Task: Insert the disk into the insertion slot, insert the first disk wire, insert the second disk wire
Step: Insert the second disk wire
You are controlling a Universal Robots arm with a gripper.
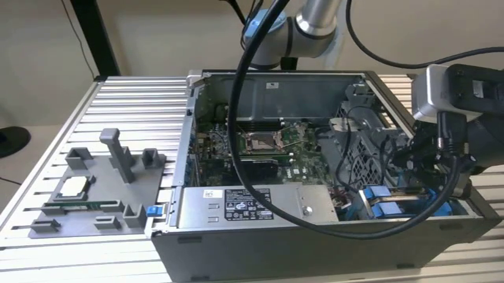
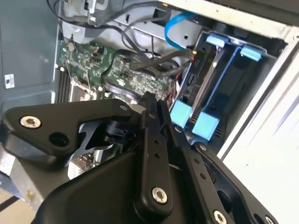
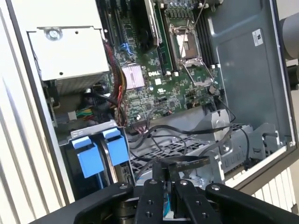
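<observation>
In the exterior view I see the open computer case [image 1: 315, 177] on the slatted surface [image 1: 47, 177], with my arm's head at the right of the frame over the blue-tabbed slot [image 1: 398, 206] at the case's lower right corner.

In the second wrist view the disk [image 2: 198, 91] sits edge-on in that slot in the upper right of the frame, between blue tabs [image 2: 205, 126], so it looks seated. The gripper [image 2: 156, 109] is just beside it, its fingers pressed almost together around something dark, probably a wire plug, though I cannot tell for sure.

In the first wrist view the gripper [image 3: 169, 175] is at bottom centre, loose black wires [image 3: 177, 133] above it. To do this well, I judge I must line the plug up squarely with the disk's socket and push gently.
</observation>
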